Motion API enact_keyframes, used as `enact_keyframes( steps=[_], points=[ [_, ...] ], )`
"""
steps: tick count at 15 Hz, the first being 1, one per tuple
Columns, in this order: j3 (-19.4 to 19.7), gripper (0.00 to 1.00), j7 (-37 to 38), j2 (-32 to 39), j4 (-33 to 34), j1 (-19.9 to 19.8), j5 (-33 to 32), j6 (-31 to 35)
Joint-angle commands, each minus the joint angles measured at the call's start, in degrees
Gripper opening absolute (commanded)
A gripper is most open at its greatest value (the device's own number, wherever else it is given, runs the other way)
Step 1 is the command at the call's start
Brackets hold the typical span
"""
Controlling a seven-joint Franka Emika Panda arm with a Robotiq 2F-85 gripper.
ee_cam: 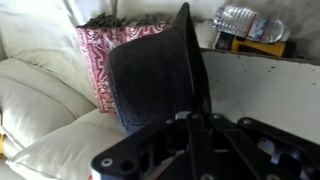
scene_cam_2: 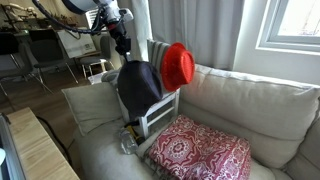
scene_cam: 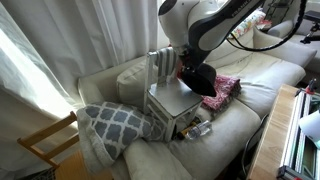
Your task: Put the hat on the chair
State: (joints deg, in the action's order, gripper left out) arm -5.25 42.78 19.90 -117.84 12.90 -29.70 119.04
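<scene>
The gripper point(ee_cam: 190, 122) fills the bottom of the wrist view, its jaws clenched on the brim of the hat point(ee_cam: 150, 85). The brim runs edge-on up between them, and the fingertips are hard to pick out against the black. The hat hangs from that grip tipped on its side, its crown bulging toward the red cushion point(ee_cam: 110, 50). It is at the edge of the seat of the chair point(scene_cam: 172, 98), which stands on the sofa point(scene_cam_2: 250, 95). Whether the brim touches the seat I cannot tell. In an exterior view the seat's flat top is otherwise bare. In an exterior view from the opposite side the hanging hat hides most of the seat and the lower slats. A red hat point(scene_cam_2: 178, 65) hangs at one side of the chair's back. Down by the chair's legs lies a clear bottle point(ee_cam: 245, 22), with something yellow just beside it that is too small to name. The red cushion lies flat on the sofa just beside the chair. On the chair's other side a grey cushion point(scene_cam: 115, 122) with a white lattice pattern leans against it. Farther off, a wood chair point(scene_cam: 45, 140) stands in front of the curtain point(scene_cam: 40, 50) and is cut off by the picture's lower corner. The arm point(scene_cam: 210, 25) is cut off at the top edge.
</scene>
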Motion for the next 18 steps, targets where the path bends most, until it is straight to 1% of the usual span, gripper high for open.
enact_keyframes(
  steps=[1,2,4,6,12,15,18],
  points=[
    [-1.39,0.01,-1.63,2.86,3.31,0.48,9.06,4.23],
    [-1.84,0.01,-2.31,3.61,4.16,0.61,11.67,5.6],
    [-2.17,0.01,-3.13,4.88,5.06,1.19,14.88,9.5],
    [-1.86,0.01,-3.49,6.58,5.9,2.26,15.94,13.03],
    [1.46,0.01,-3.85,10.89,6.98,6.21,11.67,23.75],
    [3.34,0.01,-5.29,12.34,7.49,7.97,10.52,27.29],
    [5.2,0.01,-6.8,13.36,7.79,9.43,9.05,29.31]
  ],
)
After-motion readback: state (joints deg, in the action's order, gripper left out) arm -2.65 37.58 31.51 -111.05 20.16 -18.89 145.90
